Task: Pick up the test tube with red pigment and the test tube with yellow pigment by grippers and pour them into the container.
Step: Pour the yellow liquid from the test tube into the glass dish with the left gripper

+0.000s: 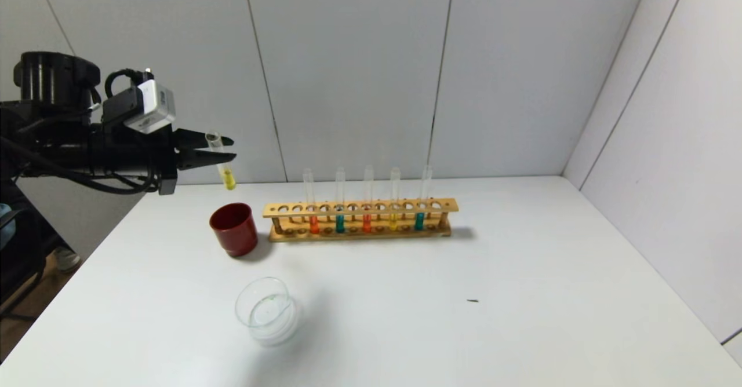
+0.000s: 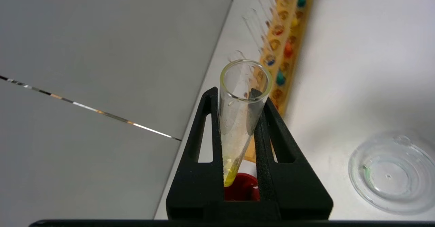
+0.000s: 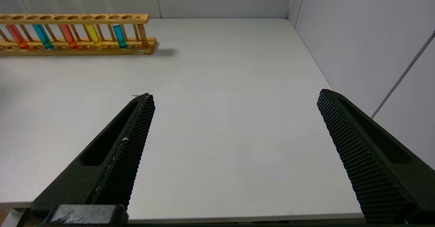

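The left gripper [image 1: 223,149] is raised above the table's [image 1: 406,317] far left corner, its two fingers [image 2: 272,142] clamped on the yellow tube [image 1: 222,161] near the tube's upper part. The tube hangs nearly upright, slightly tilted, with a short column of yellow liquid at its round bottom and its open mouth above the fingers. It is held clear of the table, above and behind the red cup [image 1: 234,229], which stands just left of the wooden rack [image 1: 359,219]. The rack holds five upright tubes: a red tube [image 1: 313,210], a teal one, a second red, a second yellow, and another teal. The container [image 1: 268,311], a clear glass dish, sits on the table nearer the robot than the cup, well below the held tube. The right gripper [image 3: 234,101] hovers well above the table's near right side with its fingers spread wide, holding nothing.
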Controlling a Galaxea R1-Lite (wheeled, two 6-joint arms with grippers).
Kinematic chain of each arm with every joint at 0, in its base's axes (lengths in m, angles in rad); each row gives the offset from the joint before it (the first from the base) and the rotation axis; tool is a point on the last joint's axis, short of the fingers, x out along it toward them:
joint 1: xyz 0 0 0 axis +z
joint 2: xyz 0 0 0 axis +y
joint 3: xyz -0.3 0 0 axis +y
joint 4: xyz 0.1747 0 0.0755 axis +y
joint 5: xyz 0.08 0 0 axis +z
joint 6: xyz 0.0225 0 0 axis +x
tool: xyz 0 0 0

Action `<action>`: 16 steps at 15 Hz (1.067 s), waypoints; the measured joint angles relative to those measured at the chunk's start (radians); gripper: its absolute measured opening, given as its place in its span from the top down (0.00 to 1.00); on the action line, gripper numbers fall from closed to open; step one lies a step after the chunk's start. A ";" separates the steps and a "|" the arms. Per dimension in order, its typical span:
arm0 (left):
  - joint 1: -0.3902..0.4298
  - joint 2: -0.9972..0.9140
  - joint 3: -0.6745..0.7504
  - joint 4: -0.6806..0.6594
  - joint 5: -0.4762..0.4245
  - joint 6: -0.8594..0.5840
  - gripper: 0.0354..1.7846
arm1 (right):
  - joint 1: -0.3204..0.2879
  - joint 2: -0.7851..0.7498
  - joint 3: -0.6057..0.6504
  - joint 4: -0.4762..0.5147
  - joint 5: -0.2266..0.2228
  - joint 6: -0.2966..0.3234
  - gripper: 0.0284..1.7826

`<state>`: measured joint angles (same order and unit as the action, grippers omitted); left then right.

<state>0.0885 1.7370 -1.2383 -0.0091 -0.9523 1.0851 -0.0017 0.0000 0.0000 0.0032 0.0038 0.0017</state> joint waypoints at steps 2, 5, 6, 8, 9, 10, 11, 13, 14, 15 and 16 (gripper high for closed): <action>0.000 -0.005 0.065 0.001 -0.001 0.118 0.84 | 0.000 0.000 0.000 0.000 0.000 0.000 0.02; 0.000 -0.020 0.145 0.004 -0.032 0.223 0.84 | 0.000 0.000 0.000 0.000 0.000 0.000 0.02; 0.000 -0.026 0.164 0.003 -0.070 0.229 0.84 | 0.000 0.000 0.000 0.000 0.000 0.000 0.02; -0.006 -0.031 0.199 0.000 -0.169 0.275 0.84 | 0.000 0.000 0.000 0.000 0.000 0.000 0.02; -0.008 -0.033 0.221 -0.002 -0.203 0.323 0.84 | 0.000 0.000 0.000 0.000 0.000 0.000 0.02; -0.004 -0.032 0.247 -0.002 -0.221 0.379 0.84 | 0.000 0.000 0.000 0.000 0.000 0.000 0.02; 0.003 -0.027 0.266 -0.006 -0.237 0.422 0.84 | 0.000 0.000 0.000 0.000 0.000 0.000 0.02; 0.025 -0.009 0.281 -0.007 -0.254 0.494 0.84 | 0.000 0.000 0.000 0.000 0.000 0.000 0.02; 0.036 0.004 0.283 -0.007 -0.255 0.534 0.84 | 0.000 0.000 0.000 0.000 0.000 0.000 0.02; 0.043 0.019 0.284 -0.007 -0.255 0.576 0.84 | 0.000 0.000 0.000 0.000 0.000 0.000 0.02; 0.046 0.030 0.283 -0.007 -0.253 0.605 0.84 | 0.000 0.000 0.000 0.000 0.000 0.000 0.02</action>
<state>0.1340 1.7666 -0.9549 -0.0164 -1.2051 1.6900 -0.0017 0.0000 0.0000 0.0032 0.0038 0.0017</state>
